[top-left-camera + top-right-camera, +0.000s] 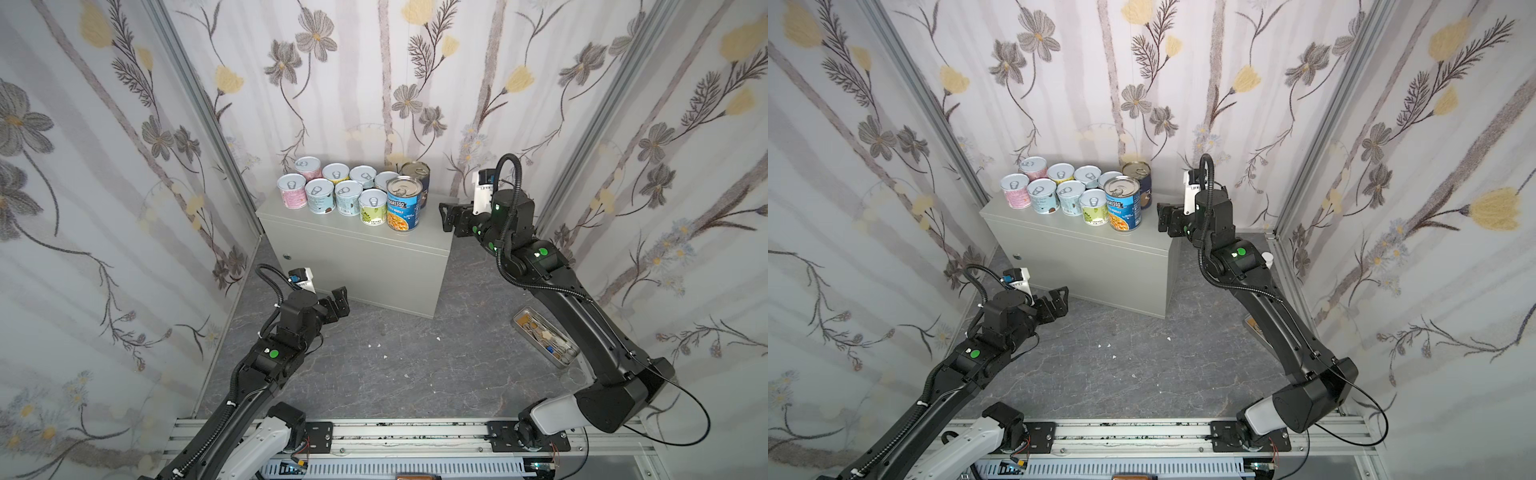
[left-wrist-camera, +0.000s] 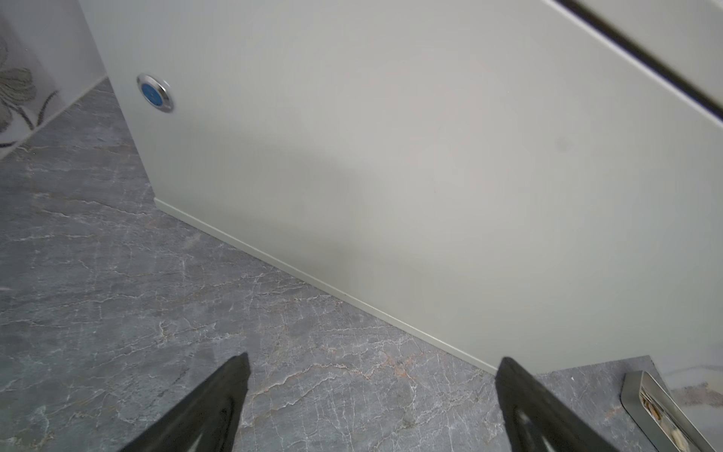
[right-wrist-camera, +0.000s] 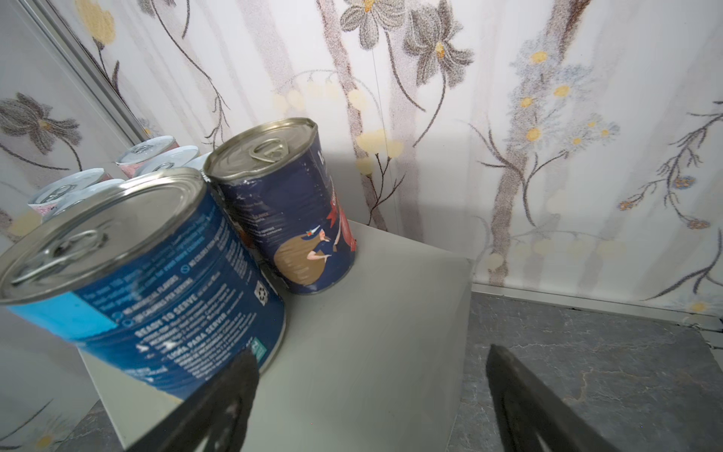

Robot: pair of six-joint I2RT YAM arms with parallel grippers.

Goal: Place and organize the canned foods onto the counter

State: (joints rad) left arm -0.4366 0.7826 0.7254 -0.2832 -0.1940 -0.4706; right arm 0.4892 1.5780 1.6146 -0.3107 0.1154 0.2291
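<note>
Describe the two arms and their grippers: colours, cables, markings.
The left arm and right arm are matte black with light-grey shells near the base, green round stickers on the joints and ribbed black hoses at the wrists. A white camera module sits on each wrist. The left gripper and right gripper have black cut-out fingers.

Counter point(image 1: 357, 259): light-grey metal box with a flat top and a small round lock point(image 1: 286, 256) near the left edge of its front. It stands on the floor by the back wall.

Eight short cans point(image 1: 320, 195): pastel labels, pull-tabs up. All are upright on the top, packed close in two rows of four.

Tall blue can point(image 1: 404, 204): upright at the front row's right end.

The dark navy can point(image 1: 417, 178) stands upright just behind it.
</note>
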